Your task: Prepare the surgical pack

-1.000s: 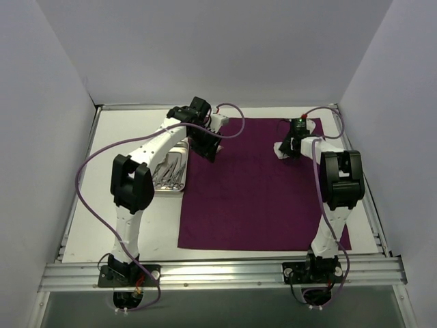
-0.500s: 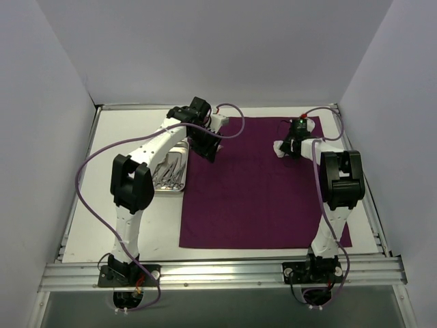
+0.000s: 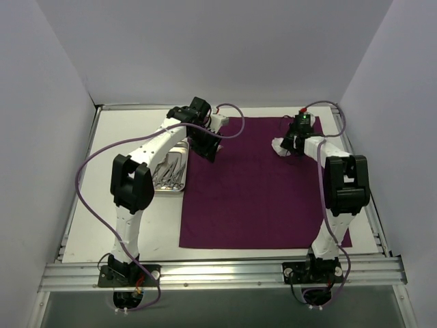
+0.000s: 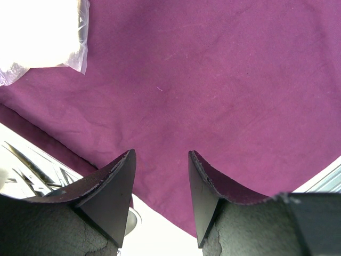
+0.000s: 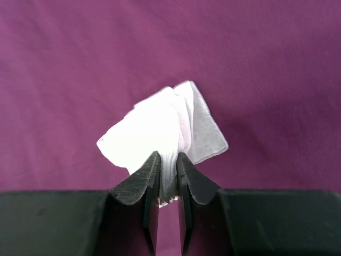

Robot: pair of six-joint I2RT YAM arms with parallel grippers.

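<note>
The dark purple cloth point(image 3: 263, 188) lies spread on the white table; it also fills the left wrist view point(image 4: 224, 80) and the right wrist view point(image 5: 80, 64). My right gripper point(image 5: 168, 160) is shut on a white gauze pad point(image 5: 160, 130) and holds it over the cloth's far right part, where the pad point(image 3: 280, 146) shows beside the gripper point(image 3: 292, 145). My left gripper point(image 3: 207, 147) is open and empty above the cloth's far left edge, jaws apart point(image 4: 160, 176). The steel tray point(image 3: 171, 171) with thin metal instruments point(image 3: 167, 167) lies left of the cloth.
A clear plastic packet with white contents point(image 4: 40, 34) lies on the cloth's far left corner, also seen by the left wrist in the top view point(image 3: 217, 123). White walls enclose the table on three sides. A metal rail point(image 3: 218, 273) runs along the near edge.
My right gripper has risen slightly with the gauze pad. The cloth's near left corner shifted a little. The left arm has not moved.
</note>
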